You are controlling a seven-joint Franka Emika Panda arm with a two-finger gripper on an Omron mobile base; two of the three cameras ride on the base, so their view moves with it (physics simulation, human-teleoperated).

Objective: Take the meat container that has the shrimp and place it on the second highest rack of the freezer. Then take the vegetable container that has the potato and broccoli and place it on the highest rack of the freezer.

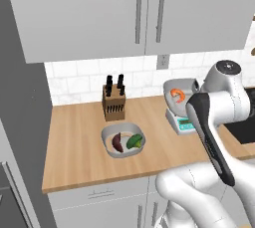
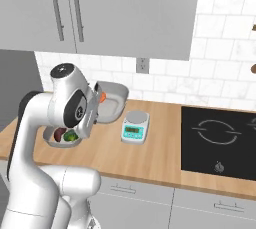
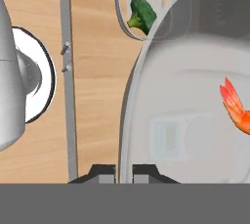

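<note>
A small curled orange-pink shrimp [image 3: 235,108] lies in a smooth, translucent grey rounded container [image 3: 195,120] — its rim pinched by the gripper [image 3: 124,171], lifted above the wooden counter [image 1: 74,142] and a teal kitchen scale [image 2: 135,126]; behind, another grey tray [image 1: 123,141] holds potato [image 1: 117,143] and broccoli [image 1: 134,141].

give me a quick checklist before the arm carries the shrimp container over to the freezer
1. Gripper closed on the shrimp container rim: ok.
2. Shrimp inside the container: ok.
3. Container lifted off the counter, above the scale: ok.
4. Container level: not ok, it looks tilted.
5. Vegetable container with potato and broccoli resting on the counter: ok.
6. Freezer door open and second highest rack free: cannot tell.
</note>
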